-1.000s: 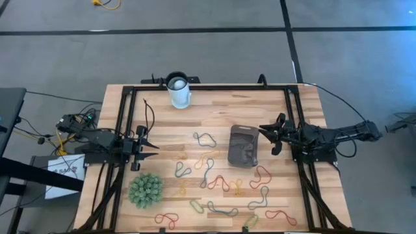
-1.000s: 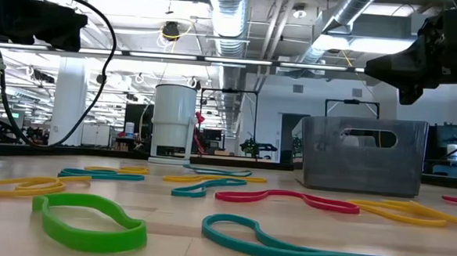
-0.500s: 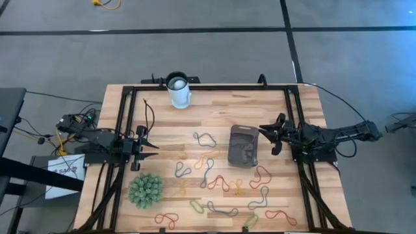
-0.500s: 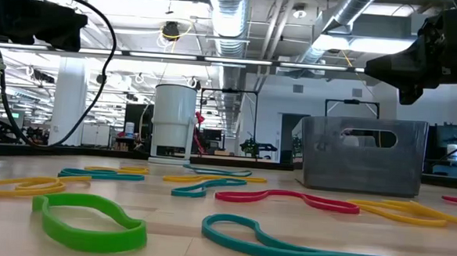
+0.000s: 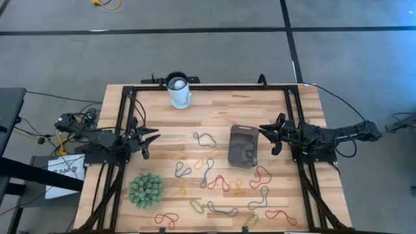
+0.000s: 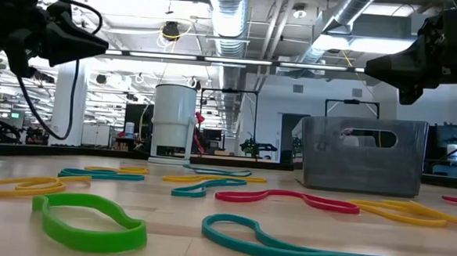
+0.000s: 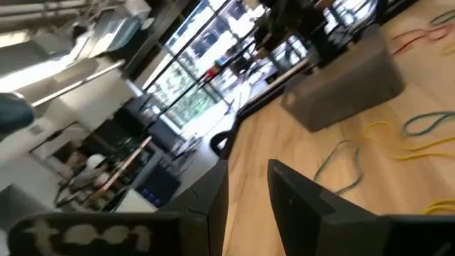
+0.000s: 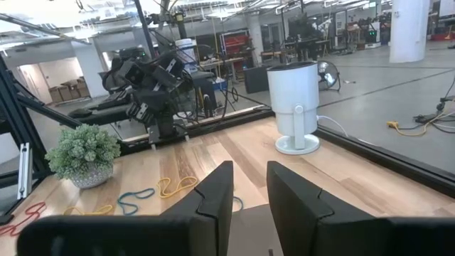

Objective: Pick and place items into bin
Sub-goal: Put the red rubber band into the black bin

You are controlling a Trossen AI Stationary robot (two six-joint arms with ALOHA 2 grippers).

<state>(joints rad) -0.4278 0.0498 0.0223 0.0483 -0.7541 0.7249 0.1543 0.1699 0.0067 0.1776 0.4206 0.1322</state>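
Note:
Many thin coloured loops (image 5: 214, 179) lie flat on the wooden table between the arms; the low view shows a green one (image 6: 90, 219) and a teal one (image 6: 285, 241) nearest. The grey-tinted bin (image 5: 244, 145) stands upright on its base among them, right of centre. My left gripper (image 5: 151, 139) hovers open near the left edge, angled toward the far right. It is above the table and apart from every loop. My right gripper (image 5: 265, 134) hangs open just right of the bin, above table height (image 6: 380, 69), touching nothing.
A white cylindrical cup (image 5: 179, 91) stands at the far edge. A green potted plant (image 5: 145, 190) sits near the left front, close to my left arm. Black frame rails (image 5: 123, 130) run along the table's left, right and far sides.
My left gripper has moved a little toward the far edge and turned, so it now points slantwise toward the far right. The right arm, the bin and the loops have stayed where they were.

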